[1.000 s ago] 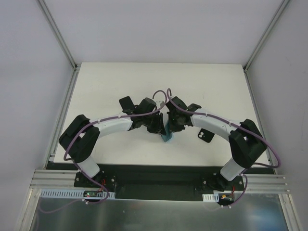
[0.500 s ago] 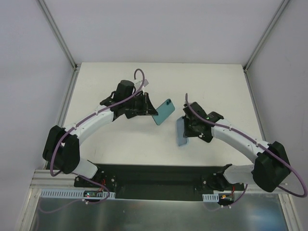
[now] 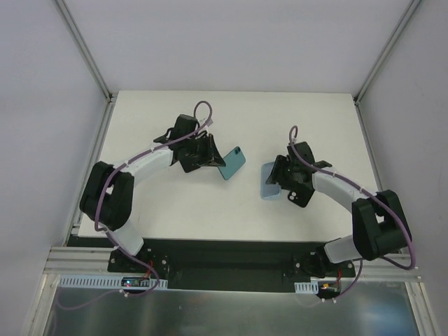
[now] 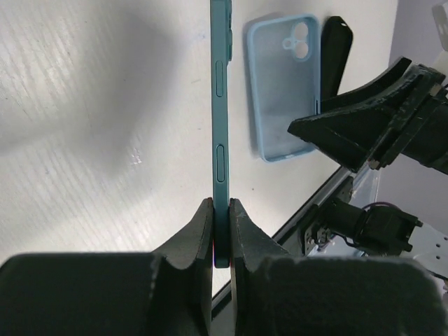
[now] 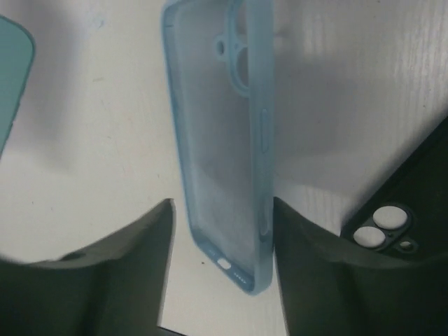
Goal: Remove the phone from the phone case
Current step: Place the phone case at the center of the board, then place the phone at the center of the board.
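The teal phone [image 3: 232,163] is out of its case and hangs bare above the table, seen edge-on [image 4: 220,105] in the left wrist view. My left gripper [image 4: 221,210] is shut on its lower end [image 3: 215,159]. The empty light-blue phone case [image 3: 269,182] lies on the table, open side up [image 5: 224,140]. My right gripper [image 5: 222,206] is open and straddles the case's near end. There is a clear gap on the left side, and the right finger stands close to the case wall. A corner of the phone [image 5: 10,77] shows at the left of the right wrist view.
A black phone case [image 3: 299,197] with a camera cut-out lies just right of the blue case [image 5: 399,217], beside my right gripper. The table's near edge and the black base rail [image 3: 224,252] run below both arms.
The arms, close together a second ago, drew apart, the left with the phone and the right with the case. The right gripper then opened, and the case now lies on the table.
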`<state>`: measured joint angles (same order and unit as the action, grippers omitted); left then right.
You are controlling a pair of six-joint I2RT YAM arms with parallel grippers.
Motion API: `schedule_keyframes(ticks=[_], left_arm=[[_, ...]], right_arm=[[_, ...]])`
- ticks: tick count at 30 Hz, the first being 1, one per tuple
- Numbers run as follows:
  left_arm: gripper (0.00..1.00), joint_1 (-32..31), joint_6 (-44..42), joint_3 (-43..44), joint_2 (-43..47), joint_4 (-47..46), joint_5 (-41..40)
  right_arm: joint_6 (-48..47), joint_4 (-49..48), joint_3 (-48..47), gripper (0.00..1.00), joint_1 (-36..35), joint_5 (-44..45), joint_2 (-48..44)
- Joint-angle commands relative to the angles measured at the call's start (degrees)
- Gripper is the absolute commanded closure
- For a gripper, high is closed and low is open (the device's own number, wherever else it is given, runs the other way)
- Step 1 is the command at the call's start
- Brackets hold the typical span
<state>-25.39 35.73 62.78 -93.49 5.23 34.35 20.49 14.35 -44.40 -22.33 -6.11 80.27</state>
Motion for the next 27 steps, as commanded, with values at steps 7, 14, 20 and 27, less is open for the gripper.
schedule_keyframes(ticks=[7,14,20,27], left_arm=[[1.00,2.89,-1.97,7.88,-9.95,-2.25,7.83],[0.76,3.24,-1.80,8.15,-12.77,-2.16,10.22],[0.62,3.68,-2.41,6.39,-8.56,-1.90,12.32],[0.56,3.77,-4.78,0.33,2.34,1.78,12.06]], right_arm=[[0.60,4.45,-0.16,0.02,1.06,5.48,-7.12],[-1.42,17.36,0.81,0.04,1.06,16.81,-21.89],[-3.43,28.97,-1.65,0.04,0.97,24.47,-33.24],[-3.97,39.08,-6.31,0.04,1.06,29.83,-38.69]])
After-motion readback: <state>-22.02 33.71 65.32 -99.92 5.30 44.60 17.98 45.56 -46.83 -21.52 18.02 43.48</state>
